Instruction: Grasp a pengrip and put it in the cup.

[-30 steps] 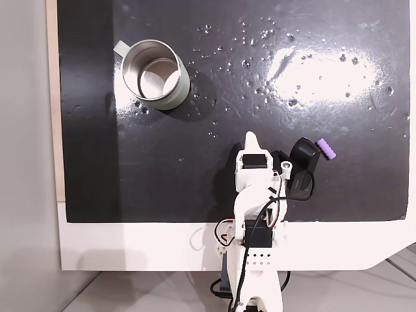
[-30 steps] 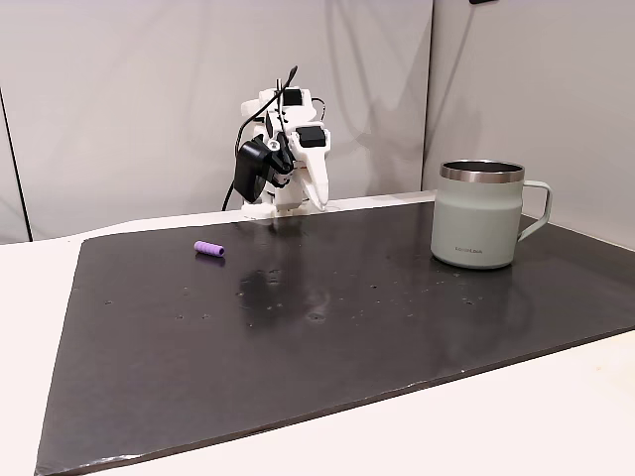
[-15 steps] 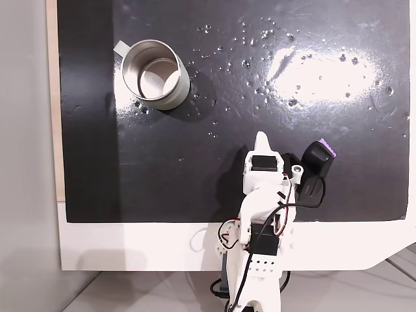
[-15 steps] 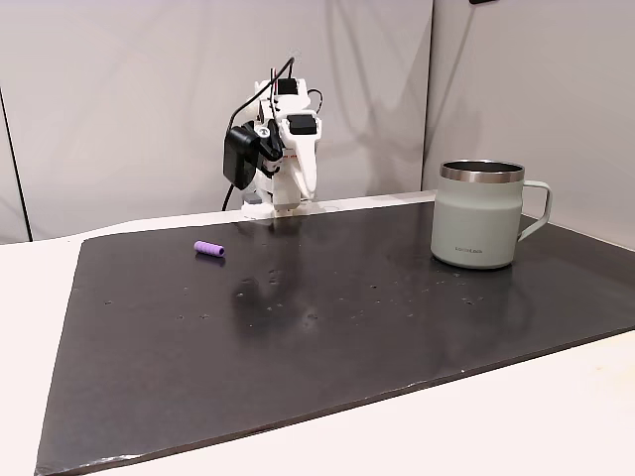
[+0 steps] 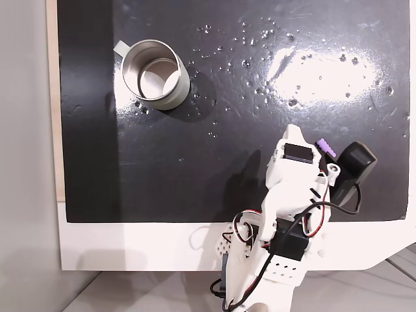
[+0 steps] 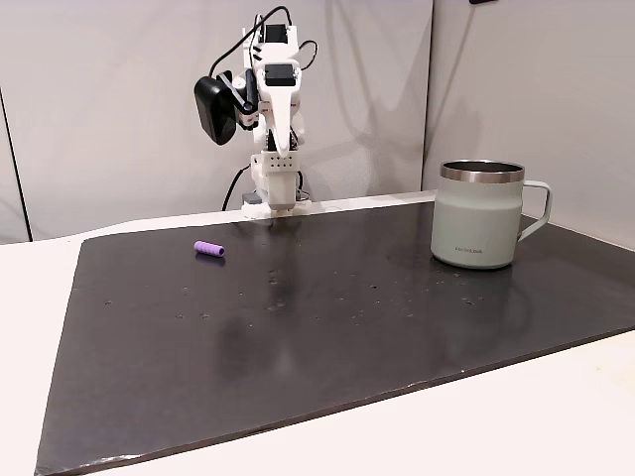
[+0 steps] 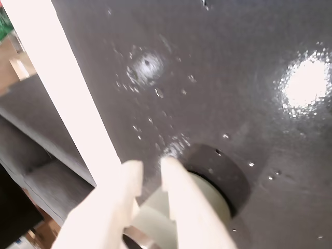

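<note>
One pengrip (image 6: pixel 208 248) lying loose on black mat (image 6: pixel 327 327), well apart from cup (image 6: pixel 478 226). Gripper (image 7: pixel 150 168) raised, jaws slightly parted, empty.

Small dark print on cup (image 6: pixel 476 228) side, perhaps brand; too tiny to read.

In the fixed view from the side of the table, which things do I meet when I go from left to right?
The pengrip lying on the dark mat → the white arm with its fingers raised at the back → the cup.
</note>
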You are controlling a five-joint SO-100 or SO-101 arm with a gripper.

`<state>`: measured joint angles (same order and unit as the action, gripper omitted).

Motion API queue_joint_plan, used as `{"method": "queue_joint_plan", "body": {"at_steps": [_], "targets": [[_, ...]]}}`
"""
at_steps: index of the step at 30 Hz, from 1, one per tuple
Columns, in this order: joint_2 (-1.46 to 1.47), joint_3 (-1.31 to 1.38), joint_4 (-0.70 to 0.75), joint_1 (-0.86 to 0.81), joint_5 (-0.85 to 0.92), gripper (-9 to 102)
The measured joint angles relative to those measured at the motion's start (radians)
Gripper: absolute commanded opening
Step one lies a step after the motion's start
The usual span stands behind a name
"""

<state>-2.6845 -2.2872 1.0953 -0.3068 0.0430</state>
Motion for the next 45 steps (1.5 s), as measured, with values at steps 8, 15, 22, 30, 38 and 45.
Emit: {"method": "queue_joint_plan", "body": {"at_steps": [8,15,22,30,38,45], "targets": [[0.267,0.299,0.192,-0.169,-0.069,0],[0.634,0.572,0.367,-0.301,-0.123,10],[0.902,0.753,0.443,-0.397,-0.123,24],[1.111,0.799,0.434,-0.423,-0.126,26],[1.221,0.739,0.341,-0.402,-0.126,26],[1.266,0.658,0.256,-0.374,-0.126,26]]}}
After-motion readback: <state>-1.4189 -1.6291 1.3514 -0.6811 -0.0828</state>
